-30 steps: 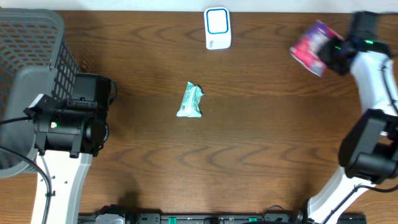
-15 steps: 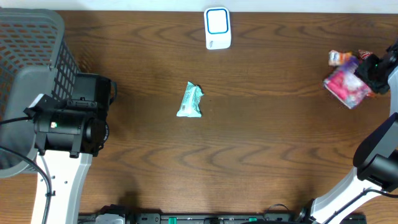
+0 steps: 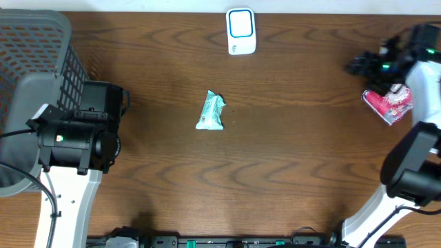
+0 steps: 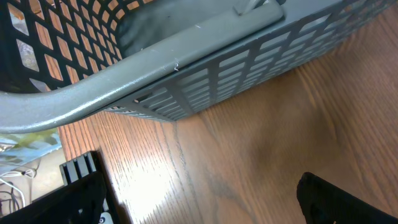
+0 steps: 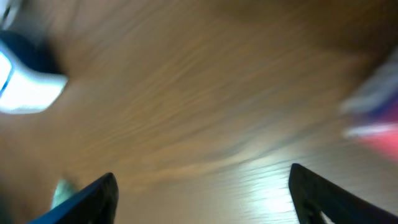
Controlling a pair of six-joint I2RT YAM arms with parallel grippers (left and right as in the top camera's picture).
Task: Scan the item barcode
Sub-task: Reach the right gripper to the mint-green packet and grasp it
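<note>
Lying flat on the brown wooden table (image 3: 289, 158), near its right edge, a pink crinkled plastic packet (image 3: 386, 105) is recorded; it is gripped by nothing. Its right side is overlapped from above by the white link of the right arm. The right gripper (image 3: 357, 66) is seen just beyond the packet, toward the table's far edge and apart from it. Its fingers are spread wide, with only bare wood between them in the blurred wrist view. A white box-shaped scanner with a blue-rimmed window (image 3: 241, 30) is set at the middle of the far edge, well apart from the packet. A teal crinkled plastic packet (image 3: 211, 111) is noted mid-table. A grey plastic mesh basket (image 3: 34, 55) is placed at the far left. The left gripper (image 4: 199, 183) is held beside the basket wall, fingers wide and empty.
</note>
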